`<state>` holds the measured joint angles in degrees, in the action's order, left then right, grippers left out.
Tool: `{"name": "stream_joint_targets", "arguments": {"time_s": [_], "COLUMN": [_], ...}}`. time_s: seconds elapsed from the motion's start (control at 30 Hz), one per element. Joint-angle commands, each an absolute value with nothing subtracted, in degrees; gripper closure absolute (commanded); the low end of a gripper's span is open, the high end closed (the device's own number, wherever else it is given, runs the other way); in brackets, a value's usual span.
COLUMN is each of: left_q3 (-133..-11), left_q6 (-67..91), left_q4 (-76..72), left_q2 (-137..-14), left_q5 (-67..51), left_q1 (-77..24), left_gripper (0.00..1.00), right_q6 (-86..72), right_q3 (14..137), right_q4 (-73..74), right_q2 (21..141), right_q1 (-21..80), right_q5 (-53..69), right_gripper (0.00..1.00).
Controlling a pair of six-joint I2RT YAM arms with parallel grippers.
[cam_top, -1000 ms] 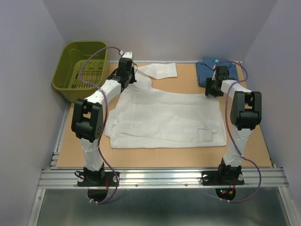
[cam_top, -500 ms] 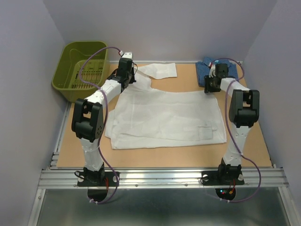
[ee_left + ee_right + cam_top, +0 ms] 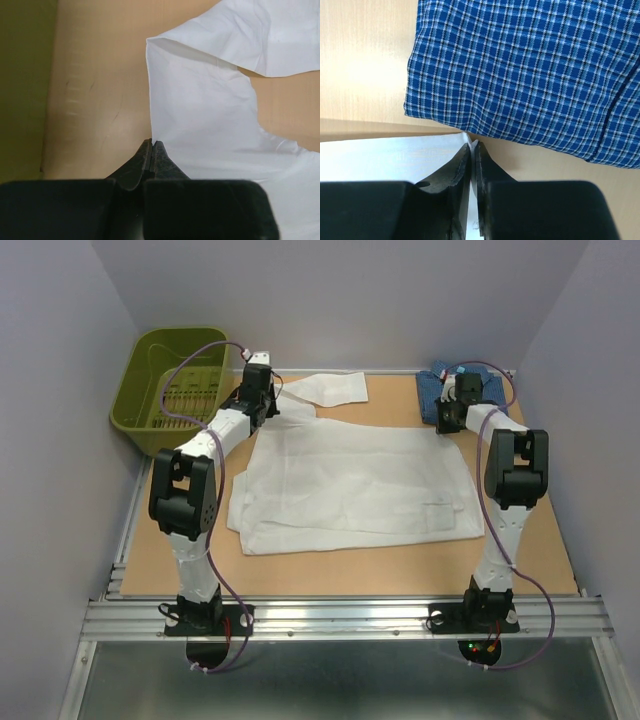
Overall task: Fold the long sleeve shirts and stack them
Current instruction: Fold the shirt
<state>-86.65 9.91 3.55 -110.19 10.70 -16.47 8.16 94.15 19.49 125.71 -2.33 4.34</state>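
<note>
- White shirt (image 3: 350,480) lies spread flat mid-table, one sleeve (image 3: 335,390) trailing toward the far edge. Blue checked shirt (image 3: 535,65) sits folded in the far right corner of the table (image 3: 350,575).
- Left gripper (image 3: 151,145): fingers pressed together on the white shirt's far-left edge, near where the sleeve branches off.
- Right gripper (image 3: 472,145): fingers closed on the white shirt's far-right corner, a sliver of cloth showing between them. The tips sit just beside the blue shirt's edge without touching it.
- We judge the step in hand to be a two-corner lift for folding the far edge toward us.
- To do it well, we raise both corners together and level, then carry them evenly so the fold line stays straight.
- We watch the loose sleeve, since it may drag or bunch under the fold.
- We steer the right hand clear of the blue shirt, and the left clear of the green basket (image 3: 150,390).
</note>
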Motion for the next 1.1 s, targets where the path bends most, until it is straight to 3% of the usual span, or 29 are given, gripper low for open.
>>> {"name": "stream_joint_targets", "arguments": {"time_s": [0.0, 0.63, 1.07], "left_q3": [-86.7, -73.7, -60.2], "left_q6": [8.9, 10.6, 22.1], "left_q4": [1.8, 1.0, 6.9], "left_q2": [-106.2, -94.9, -87.7], "left_q5": [11.4, 11.0, 10.5], "left_q1": [-15.4, -16.1, -19.1], "left_gripper": [1.0, 1.0, 1.0], "right_q6": [9.1, 3.4, -14.1], "right_q3": [94.6, 81.2, 59.3], "right_q4": [22.8, 18.2, 13.3], "right_q2": [123.7, 107.5, 93.2], "right_q1": [-2.6, -2.6, -2.5], "right_q5": [1.2, -5.3, -5.4], "right_gripper": [0.88, 0.84, 0.81]}}
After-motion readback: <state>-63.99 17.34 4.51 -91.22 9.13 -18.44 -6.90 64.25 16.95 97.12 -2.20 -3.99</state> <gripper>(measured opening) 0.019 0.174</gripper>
